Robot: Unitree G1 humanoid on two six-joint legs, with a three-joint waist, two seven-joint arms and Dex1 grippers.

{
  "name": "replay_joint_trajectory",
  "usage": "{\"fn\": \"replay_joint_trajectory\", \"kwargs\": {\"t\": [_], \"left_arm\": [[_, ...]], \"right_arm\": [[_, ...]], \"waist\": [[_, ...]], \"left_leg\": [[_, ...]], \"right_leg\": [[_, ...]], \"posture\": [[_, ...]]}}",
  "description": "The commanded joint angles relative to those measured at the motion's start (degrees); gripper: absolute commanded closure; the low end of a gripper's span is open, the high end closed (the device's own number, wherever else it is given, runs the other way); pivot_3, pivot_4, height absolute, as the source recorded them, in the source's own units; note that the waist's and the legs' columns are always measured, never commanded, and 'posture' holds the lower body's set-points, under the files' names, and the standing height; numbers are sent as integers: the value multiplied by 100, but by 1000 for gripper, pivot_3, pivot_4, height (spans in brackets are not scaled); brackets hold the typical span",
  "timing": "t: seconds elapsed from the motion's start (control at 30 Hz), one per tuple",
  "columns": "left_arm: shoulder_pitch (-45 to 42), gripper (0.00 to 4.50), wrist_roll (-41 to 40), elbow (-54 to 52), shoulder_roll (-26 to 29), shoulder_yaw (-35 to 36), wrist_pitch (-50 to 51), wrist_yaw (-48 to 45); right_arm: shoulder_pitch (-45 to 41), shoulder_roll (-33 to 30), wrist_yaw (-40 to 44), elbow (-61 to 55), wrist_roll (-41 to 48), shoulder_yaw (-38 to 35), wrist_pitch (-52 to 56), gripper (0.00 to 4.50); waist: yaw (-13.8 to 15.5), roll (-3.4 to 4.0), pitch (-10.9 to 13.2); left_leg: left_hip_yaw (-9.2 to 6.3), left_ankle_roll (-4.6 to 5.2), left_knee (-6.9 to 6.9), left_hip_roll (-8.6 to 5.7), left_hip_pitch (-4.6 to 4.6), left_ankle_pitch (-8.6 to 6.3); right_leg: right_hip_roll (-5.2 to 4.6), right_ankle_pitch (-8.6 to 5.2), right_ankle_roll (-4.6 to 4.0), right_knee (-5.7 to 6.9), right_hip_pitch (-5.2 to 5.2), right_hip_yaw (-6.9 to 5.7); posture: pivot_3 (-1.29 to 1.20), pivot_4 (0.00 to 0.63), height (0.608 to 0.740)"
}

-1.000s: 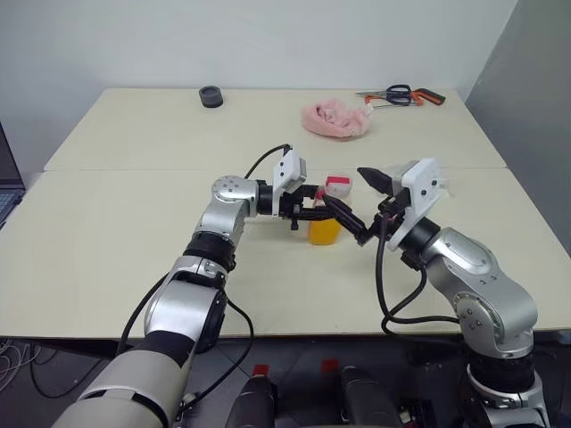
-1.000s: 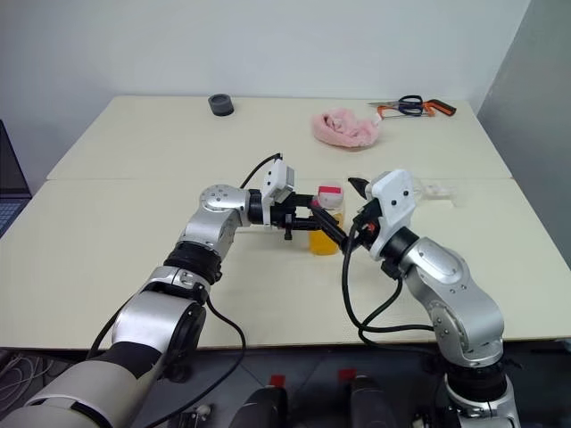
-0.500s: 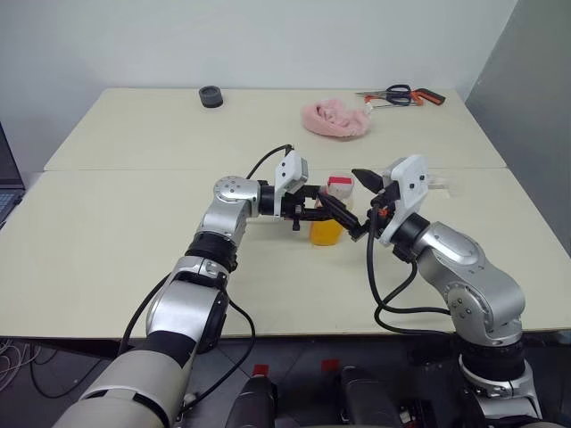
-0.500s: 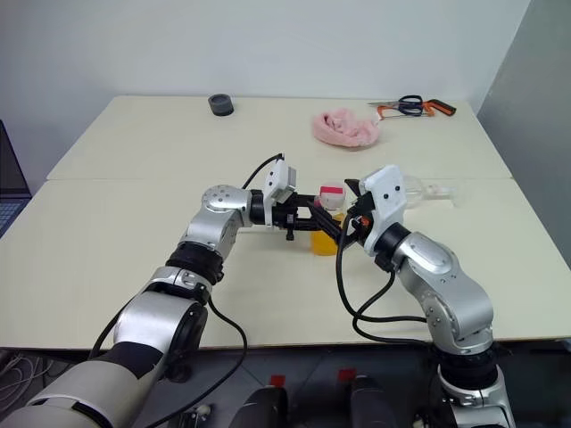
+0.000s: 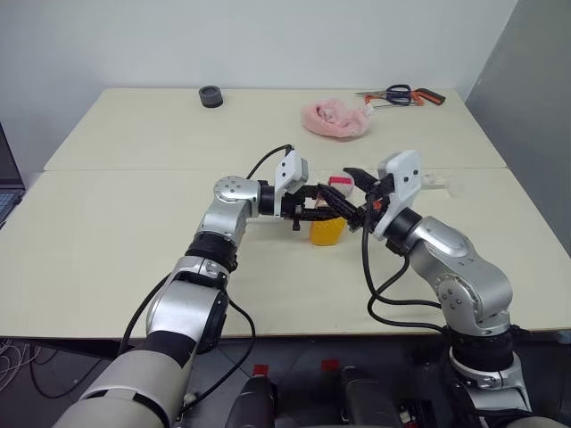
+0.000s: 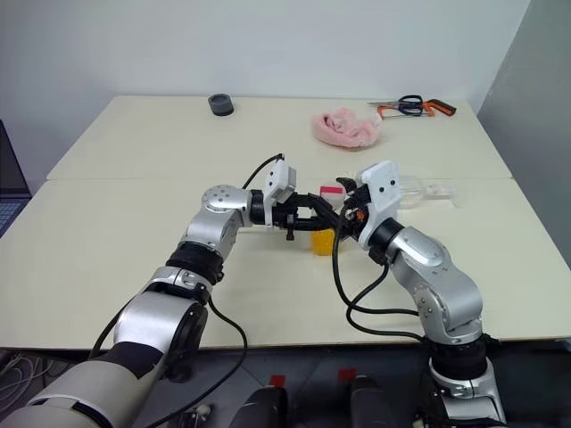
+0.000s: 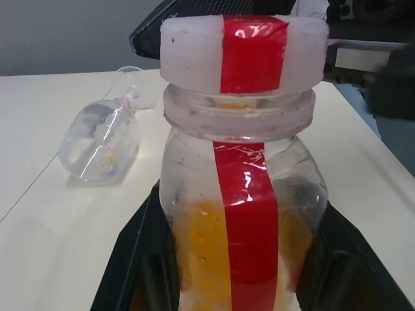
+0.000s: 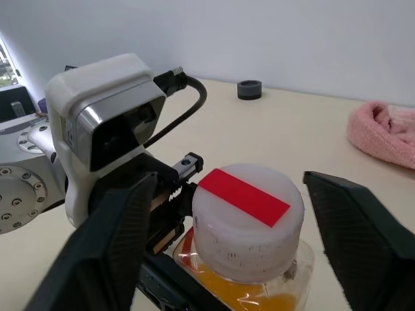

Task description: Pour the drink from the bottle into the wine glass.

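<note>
the bottle (image 5: 326, 214), cap on, stands on the surface (image 5: 134, 214), clamped in the left end effector (image 5: 319, 212). the right end effector (image 8: 237, 253) has closed in, fingers apart astride the cap (image 8: 246, 210), probably to unscrew it. the wine glass (image 7: 104, 139) lies toppled nearby.
</note>
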Motion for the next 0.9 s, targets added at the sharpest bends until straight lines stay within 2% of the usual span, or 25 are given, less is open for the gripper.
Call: {"fn": "replay_joint_trajectory", "kwargs": {"t": [0.03, 0.13, 0.17, 0.43, 0.67, 0.77, 0.9], "left_arm": [[-81, 2785, -143, -221, -16, 126, -42, 32], [-70, 2785, -145, -236, -17, 127, -36, 33], [-68, 2785, -147, -238, -17, 128, -35, 33], [-53, 2790, -154, -250, -13, 136, -23, 42], [-34, 2791, -165, -268, -7, 144, -17, 55], [-13, 2791, -174, -299, -7, 157, -2, 59], [19, 2791, -241, -374, -12, 237, 51, 108]], "right_arm": [[-128, 18, -6, -80, -4, -28, -177, 1527], [-116, -69, 31, -59, -151, 73, -270, 2517], [-115, -120, 49, -46, -241, 128, -336, 2662], [-7, -561, 236, 123, -1078, 586, -1261, 2725], [179, 376, -4, -37, 595, -523, -401, 2741], [178, 418, -120, -265, 1175, -897, -75, 2742], [517, -6, -161, -762, 1631, -1350, 236, 2759]], "waist": [[0, 0, 0], [0, 0, 0], [0, 0, 0], [-1, 0, 0], [3, 0, 0], [8, 0, 0], [13, 0, 0]], "left_leg": [[0, 0, 0, 0, 0, 0], [1, 0, 0, 0, 0, 0], [0, 0, 0, 0, 0, 0], [1, 0, 0, 0, 0, 0], [0, 0, 0, 1, 0, 0], [-1, 0, 0, 0, -1, 0], [-1, 0, -2, 0, -1, 0]], "right_leg": [[0, 0, 0, 0, 0, 0], [0, 0, 0, 0, 0, 0], [0, 0, 0, 0, 0, 0], [0, 0, 1, -1, 0, 0], [0, 0, -1, 0, 0, 0], [-1, 0, -1, 0, 0, 0], [-1, 0, -1, -1, 0, 0]], "posture": [[0, 150, 740], [0, 150, 740], [0, 150, 740], [0, 150, 740], [0, 150, 740], [0, 150, 740], [0, 150, 740]]}}
